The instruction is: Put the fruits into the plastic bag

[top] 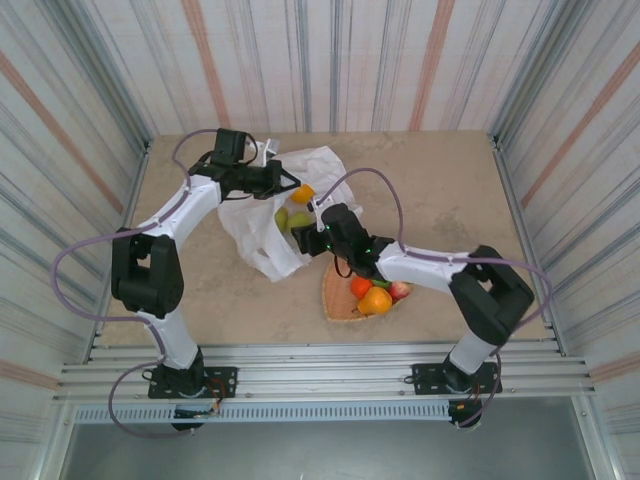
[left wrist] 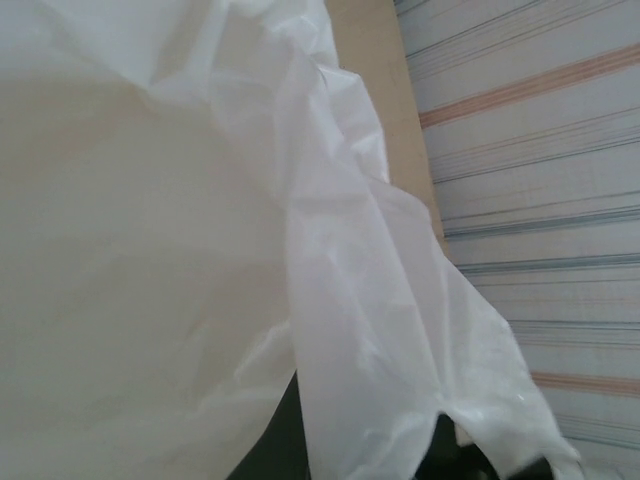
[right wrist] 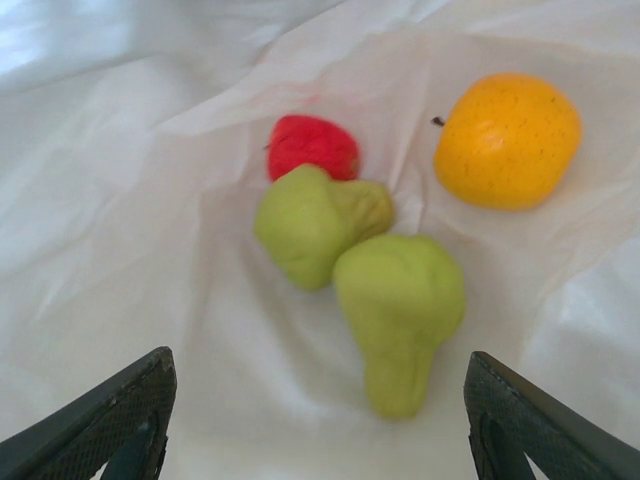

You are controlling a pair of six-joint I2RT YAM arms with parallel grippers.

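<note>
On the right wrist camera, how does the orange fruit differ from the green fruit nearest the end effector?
Colour: the orange fruit is yellow-orange with dark speckles; the nearest green fruit is plain pale green.
Shape: the orange fruit is round with a short dark stem; the green one is pear-like, narrowing toward the camera.
Contact: the orange fruit lies alone; the green one touches a second green fruit.
Both rest on the plastic bag.

A tan woven tray [top: 334, 304] lay on the beige table [top: 450, 200], near its front edge, right of centre. Striped walls [top: 400, 60] enclosed the table on three sides; a metal rail [top: 320, 366] ran along its front.
</note>
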